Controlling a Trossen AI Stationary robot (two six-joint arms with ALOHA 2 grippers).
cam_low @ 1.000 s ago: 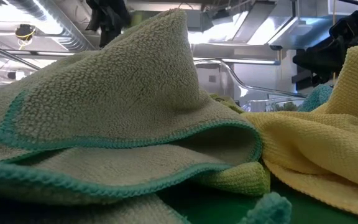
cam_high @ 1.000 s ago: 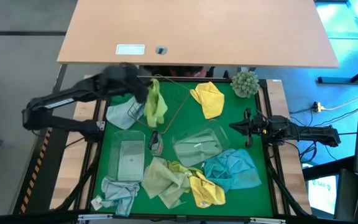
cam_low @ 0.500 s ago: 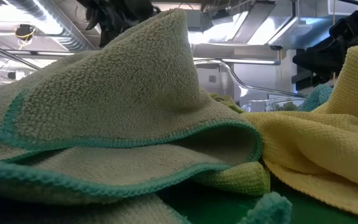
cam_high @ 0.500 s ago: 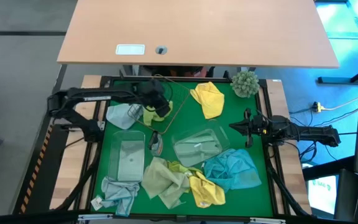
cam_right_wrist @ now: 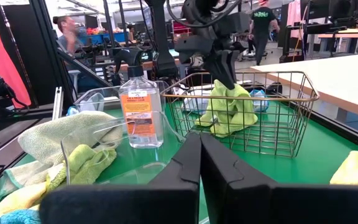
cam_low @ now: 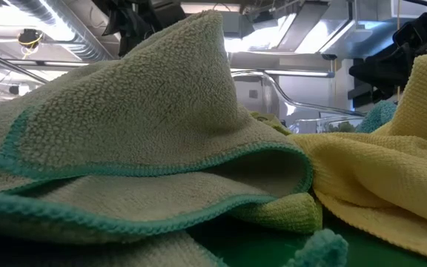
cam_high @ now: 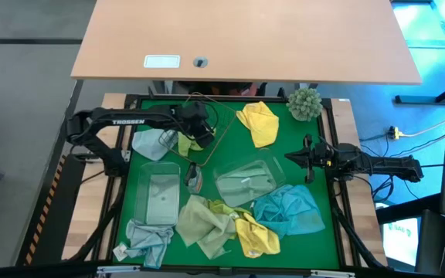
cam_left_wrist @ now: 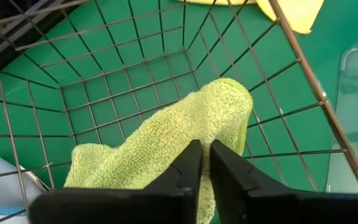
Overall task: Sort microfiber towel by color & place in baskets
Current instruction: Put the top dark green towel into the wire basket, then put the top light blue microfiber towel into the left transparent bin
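While the left gripper (cam_left_wrist: 201,163) hangs inside the wire basket (cam_left_wrist: 303,93), its fingers are a little apart, and the lime towel (cam_left_wrist: 166,140) still hangs between them into the basket, at 11 o'clock on the table (cam_high: 284,158). Right gripper (cam_right_wrist: 199,163) waits closed at 3 o'clock, holding nothing.

White "TROSSEN" lettering runs along the left arm (cam_high: 126,121).
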